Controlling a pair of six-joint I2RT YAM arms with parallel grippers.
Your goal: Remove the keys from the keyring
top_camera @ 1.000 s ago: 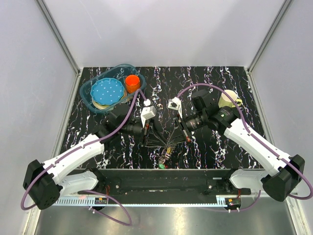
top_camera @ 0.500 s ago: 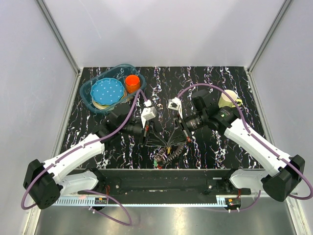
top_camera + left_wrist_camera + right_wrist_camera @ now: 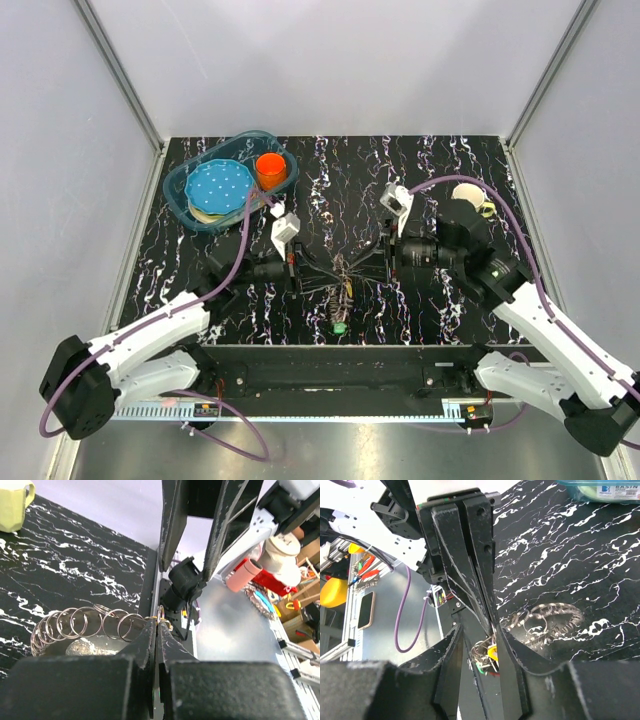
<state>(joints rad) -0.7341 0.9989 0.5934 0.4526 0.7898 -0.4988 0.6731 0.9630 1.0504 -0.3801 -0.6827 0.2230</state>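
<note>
The keys point(image 3: 345, 284) hang as a fanned silvery bunch between my two grippers above the black marbled table, with a green piece point(image 3: 340, 326) dangling lowest. My left gripper point(image 3: 297, 272) is shut on a thin loop of the keyring point(image 3: 161, 614); a string of wire rings point(image 3: 75, 625) trails left of its tip point(image 3: 159, 622). My right gripper point(image 3: 385, 262) faces it with jaws apart. In the right wrist view, small rings with a yellow piece point(image 3: 491, 652) and a green piece point(image 3: 481, 666) hang between its fingers point(image 3: 480, 645), next to a coil of rings point(image 3: 550, 617).
A blue tub point(image 3: 180, 190) at the back left holds a blue dotted plate point(image 3: 218, 186) and an orange cup point(image 3: 270, 167). A cream mug point(image 3: 468, 198) stands behind the right arm and shows in the left wrist view point(image 3: 12, 502). The black base rail point(image 3: 330, 365) runs along the near edge.
Both grippers have drawn apart, the left one to the left and the right one to the right. The bunch now hangs spread between them.
</note>
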